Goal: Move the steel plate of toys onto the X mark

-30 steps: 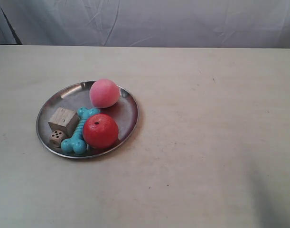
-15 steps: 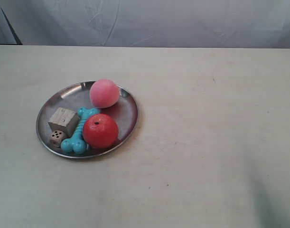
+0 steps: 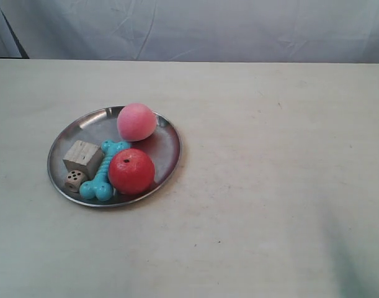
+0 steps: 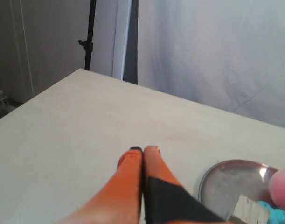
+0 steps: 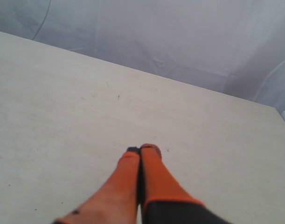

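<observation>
The left gripper (image 4: pixel 143 150) has its two orange fingers pressed flat together, nothing between them, and hangs above bare table (image 4: pixel 77 121). To its right, in the left wrist view, lies the far left part of the steel plate (image 4: pixel 224 179), with the wooden cube (image 4: pixel 251 210), the tip of the turquoise bone (image 4: pixel 275 217) and the pink ball (image 4: pixel 282 189) cut off by the picture's border.

The right gripper (image 5: pixel 142 149) is likewise closed tight on nothing, over an open stretch of tabletop, with the far edge and the white backdrop (image 5: pixel 179 42) beyond it.

In the exterior view neither arm shows. The steel plate (image 3: pixel 90 127) rests flat in the table's left half, nearer the middle than the left edge and about midway between the far and near edges. The pink ball (image 3: pixel 136 121) sits at its far rim. The red ball (image 3: pixel 131 171) sits at its near right side, touching the turquoise bone (image 3: pixel 103 174). The wooden cube (image 3: pixel 84 157) is on the left, with the small die (image 3: pixel 73 180) just in front of it.

A small dark mark (image 3: pixel 280 105) lies in the right half toward the far edge, well apart from the plate; its shape is too small to tell.
</observation>
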`<state>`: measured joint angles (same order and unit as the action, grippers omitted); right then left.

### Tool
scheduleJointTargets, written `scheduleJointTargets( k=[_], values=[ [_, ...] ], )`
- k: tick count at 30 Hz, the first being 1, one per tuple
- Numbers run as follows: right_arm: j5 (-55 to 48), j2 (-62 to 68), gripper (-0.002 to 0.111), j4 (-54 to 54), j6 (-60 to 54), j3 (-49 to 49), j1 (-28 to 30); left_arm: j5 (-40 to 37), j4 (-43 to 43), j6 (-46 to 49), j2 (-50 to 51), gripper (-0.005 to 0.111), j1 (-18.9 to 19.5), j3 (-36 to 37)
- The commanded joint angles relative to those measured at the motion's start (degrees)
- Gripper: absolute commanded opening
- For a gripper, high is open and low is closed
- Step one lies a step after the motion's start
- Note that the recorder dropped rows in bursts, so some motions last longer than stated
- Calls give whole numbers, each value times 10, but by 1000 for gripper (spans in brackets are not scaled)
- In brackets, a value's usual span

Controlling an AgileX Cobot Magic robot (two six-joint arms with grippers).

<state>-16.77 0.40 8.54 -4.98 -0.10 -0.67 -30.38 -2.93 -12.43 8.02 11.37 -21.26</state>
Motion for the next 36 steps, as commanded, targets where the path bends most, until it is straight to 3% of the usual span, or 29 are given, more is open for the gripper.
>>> scheduleJointTargets(
  k=[1, 9, 25, 36],
  values=[
    [7, -4, 0, 0, 0, 1, 3, 5, -3, -7, -67, 0, -24, 37],
    [7, -4, 0, 0, 0, 1, 3, 12, 15, -6, -80, 0, -59, 58],
    [6, -4, 0, -2, 0, 1, 3, 34, 38, -7, -80, 0, -59, 158],
    [7, -4, 0, 0, 0, 1, 3, 34, 39, -7, -80, 0, -59, 161]
  ],
)
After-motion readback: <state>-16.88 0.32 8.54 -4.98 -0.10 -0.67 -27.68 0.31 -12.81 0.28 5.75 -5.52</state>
